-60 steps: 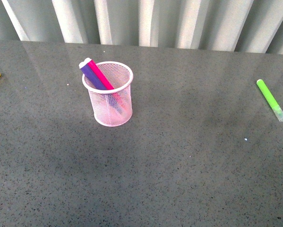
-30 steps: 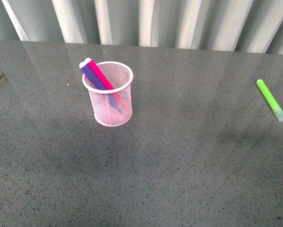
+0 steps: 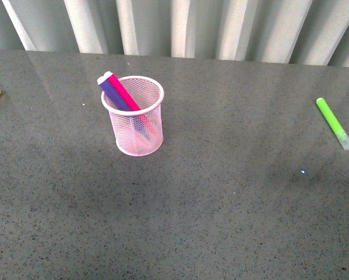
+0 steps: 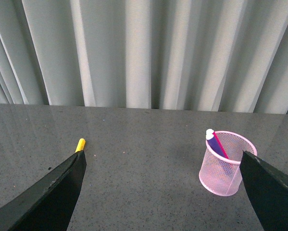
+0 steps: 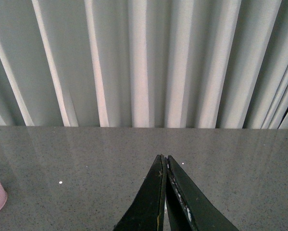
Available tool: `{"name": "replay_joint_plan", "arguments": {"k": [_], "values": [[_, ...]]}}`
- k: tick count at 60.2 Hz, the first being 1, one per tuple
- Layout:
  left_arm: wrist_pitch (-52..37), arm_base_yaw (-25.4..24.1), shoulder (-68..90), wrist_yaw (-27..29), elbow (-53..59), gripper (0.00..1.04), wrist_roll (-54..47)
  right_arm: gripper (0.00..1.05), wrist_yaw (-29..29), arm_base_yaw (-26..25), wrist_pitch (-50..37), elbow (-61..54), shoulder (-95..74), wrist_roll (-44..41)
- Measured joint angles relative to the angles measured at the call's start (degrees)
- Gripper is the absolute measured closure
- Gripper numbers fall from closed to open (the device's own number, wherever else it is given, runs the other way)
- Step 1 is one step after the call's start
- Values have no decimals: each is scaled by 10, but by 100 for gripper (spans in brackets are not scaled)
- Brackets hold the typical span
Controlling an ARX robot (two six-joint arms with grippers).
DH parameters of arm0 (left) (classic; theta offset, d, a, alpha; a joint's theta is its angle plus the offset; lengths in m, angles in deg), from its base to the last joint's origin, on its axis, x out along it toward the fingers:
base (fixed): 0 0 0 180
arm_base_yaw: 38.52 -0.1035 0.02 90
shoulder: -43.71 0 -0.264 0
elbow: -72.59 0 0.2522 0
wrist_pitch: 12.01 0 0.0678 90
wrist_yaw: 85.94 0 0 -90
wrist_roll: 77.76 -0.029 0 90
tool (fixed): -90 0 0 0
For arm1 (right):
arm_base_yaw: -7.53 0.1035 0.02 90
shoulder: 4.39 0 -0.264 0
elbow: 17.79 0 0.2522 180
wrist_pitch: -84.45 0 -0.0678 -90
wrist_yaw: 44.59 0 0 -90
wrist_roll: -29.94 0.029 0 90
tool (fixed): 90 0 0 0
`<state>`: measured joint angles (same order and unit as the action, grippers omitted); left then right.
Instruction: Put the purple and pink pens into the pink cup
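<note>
While both pens (image 3: pixel 123 93) lean inside the pink cup (image 3: pixel 136 125), left gripper (image 4: pixel 160 192) gapes, right gripper (image 5: pixel 165 192) pinched empty

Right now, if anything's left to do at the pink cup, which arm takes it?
Left, probably. Its end effector is open and its wrist view faces the pink cup, which already holds the purple pen and the pink pen. The right end effector is shut, with the cup at its view's edge.

Only the pink cup (image 3: pixel 137 119) interrupts the table's (image 3: pixel 232 192) open middle.
</note>
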<state>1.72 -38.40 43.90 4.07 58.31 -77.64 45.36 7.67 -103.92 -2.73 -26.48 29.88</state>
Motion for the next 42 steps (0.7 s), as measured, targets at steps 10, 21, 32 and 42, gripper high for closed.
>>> {"name": "replay_joint_plan", "arguments": {"k": [10,21,32,42], "values": [[0,0,0,0,0,7,0,101,0,0,38,0,39,0],[0,0,0,0,0,7,0,101,0,0,77,0,78,0],[0,0,0,0,0,7,0,101,0,0,110,0,111,0],[0,0,0,0,0,7,0,101,0,0,191,0,174,0]]}}
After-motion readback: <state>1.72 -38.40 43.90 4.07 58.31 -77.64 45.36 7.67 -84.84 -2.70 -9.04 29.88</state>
